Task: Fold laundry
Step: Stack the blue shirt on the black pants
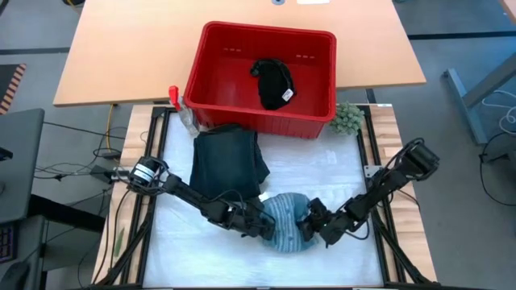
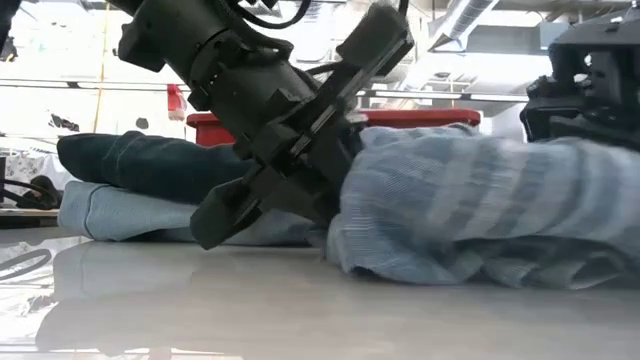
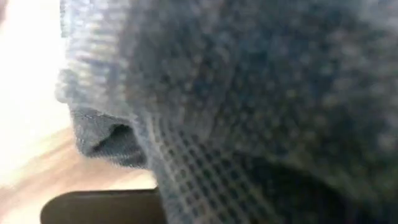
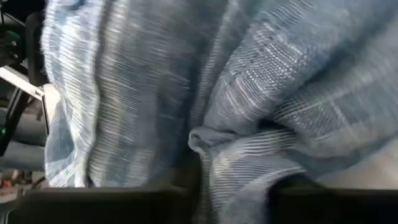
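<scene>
White glossy counter [image 1: 339, 173] seen under both arms; wooden desk [image 1: 121, 56] beyond it. Red plastic basket [image 1: 218, 80] set at counter's far edge, black garment [image 1: 274, 80] with white tag inside. Green fuzzy ball [image 1: 348, 118] just beside basket. Dark navy garment [image 1: 226, 161] folded flat near basket, over light blue garment [image 2: 120, 212]. Striped garment [image 1: 284, 221], soft, bunched, well nearer than basket. Left gripper [image 1: 270, 228] clamped shut on striped garment. Right gripper [image 1: 310, 228] pressed into same cloth; jaws partly open.
</scene>
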Action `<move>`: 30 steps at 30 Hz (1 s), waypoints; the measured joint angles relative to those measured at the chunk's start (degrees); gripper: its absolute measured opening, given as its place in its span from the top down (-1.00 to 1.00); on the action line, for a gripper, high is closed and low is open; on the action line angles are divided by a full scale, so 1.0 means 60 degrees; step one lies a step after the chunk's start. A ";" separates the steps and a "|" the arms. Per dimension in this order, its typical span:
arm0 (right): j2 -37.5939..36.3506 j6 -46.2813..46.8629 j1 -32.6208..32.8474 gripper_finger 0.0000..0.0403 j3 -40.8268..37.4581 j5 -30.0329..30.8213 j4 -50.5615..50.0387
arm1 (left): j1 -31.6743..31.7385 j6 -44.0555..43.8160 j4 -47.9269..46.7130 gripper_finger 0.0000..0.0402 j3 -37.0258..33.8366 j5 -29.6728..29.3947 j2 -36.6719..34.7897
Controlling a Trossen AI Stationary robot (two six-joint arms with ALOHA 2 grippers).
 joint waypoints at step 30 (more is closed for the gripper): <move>-0.1122 -0.7811 -0.4509 0.70 0.5549 -0.1180 -0.2201 | 0.0979 0.3234 -0.7879 0.98 0.0011 -0.2414 -0.7197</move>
